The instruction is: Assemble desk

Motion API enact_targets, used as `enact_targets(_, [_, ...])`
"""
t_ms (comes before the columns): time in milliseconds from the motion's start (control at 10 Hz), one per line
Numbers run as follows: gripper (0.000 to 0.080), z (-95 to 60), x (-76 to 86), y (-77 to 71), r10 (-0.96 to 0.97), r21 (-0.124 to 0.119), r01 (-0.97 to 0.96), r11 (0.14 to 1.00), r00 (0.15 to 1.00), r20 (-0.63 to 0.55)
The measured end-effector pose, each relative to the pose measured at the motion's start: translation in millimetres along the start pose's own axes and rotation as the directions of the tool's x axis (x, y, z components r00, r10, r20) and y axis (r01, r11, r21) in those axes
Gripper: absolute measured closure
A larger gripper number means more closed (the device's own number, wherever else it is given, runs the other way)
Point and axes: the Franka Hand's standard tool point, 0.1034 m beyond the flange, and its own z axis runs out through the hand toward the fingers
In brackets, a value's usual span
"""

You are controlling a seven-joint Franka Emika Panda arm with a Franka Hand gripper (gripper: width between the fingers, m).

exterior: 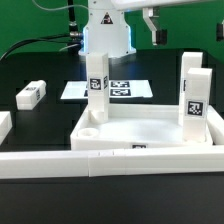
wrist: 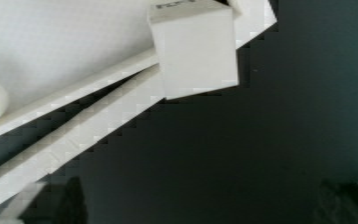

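The white tray-like desk top [exterior: 140, 128] lies in the middle of the table. One tagged white leg [exterior: 96, 84] stands upright in its far left corner, and two more legs stand at its right side. My gripper [exterior: 152, 28] hangs high above the black table beside the desk top, touching no leg. In the wrist view an upright leg [wrist: 197, 50] shows from above at a corner of the desk top [wrist: 87, 112]. My gripper [wrist: 202, 208] is open, with dark fingers [wrist: 55, 200] wide apart and only black table between them.
A loose leg [exterior: 32, 94] lies on the exterior view's left, and another white part [exterior: 4, 126] shows at that edge. The marker board [exterior: 120, 90] lies behind the desk top. A long low white border wall [exterior: 110, 160] runs along the front. The robot base [exterior: 108, 35] stands at the back.
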Motion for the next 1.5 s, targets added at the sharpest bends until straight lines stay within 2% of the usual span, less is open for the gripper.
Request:
enact_targets(100, [0.0151,-1.2,0.5,2.4,-0.014,0.006,0.014,1.000,1.000,-0.003])
enact_targets(200, [0.0151,-6.5,-1.8,18.5,-0.040,0.033,0.040,0.999,0.999,-0.006])
enact_targets(300, [0.0151,-15.2,-6.7,42.6,-0.104,0.041,0.104,0.994,0.995,0.006])
enact_targets(400, [0.0151,-24.0,-5.7,69.8,-0.159,0.051,0.158,0.986,0.987,0.011])
enact_targets(500, [0.0151,-29.9,0.4,96.2,-0.237,0.049,0.236,0.970,0.972,0.008])
enact_targets(600, [0.0151,-32.7,9.2,116.2,-0.352,0.046,0.351,0.935,0.936,0.005])
enact_targets(700, [0.0151,-34.4,16.6,129.0,-0.381,0.041,0.381,0.924,0.925,0.002])
enact_targets(900, [0.0151,-33.2,14.0,122.7,-0.436,0.038,0.436,0.899,0.900,-0.003])
enact_targets(1200, [0.0151,-31.8,11.5,125.7,-0.434,0.044,0.432,0.901,0.900,0.032])
enact_targets(1300, [0.0151,-24.4,10.6,146.5,-0.466,0.052,0.464,0.885,0.882,0.068])
enact_targets(1400, [0.0151,-18.1,2.5,187.5,-0.478,0.078,0.472,0.878,0.859,0.185])
enact_targets(1500, [0.0151,-16.4,-0.3,222.2,-0.487,0.087,0.481,0.872,0.836,0.253])
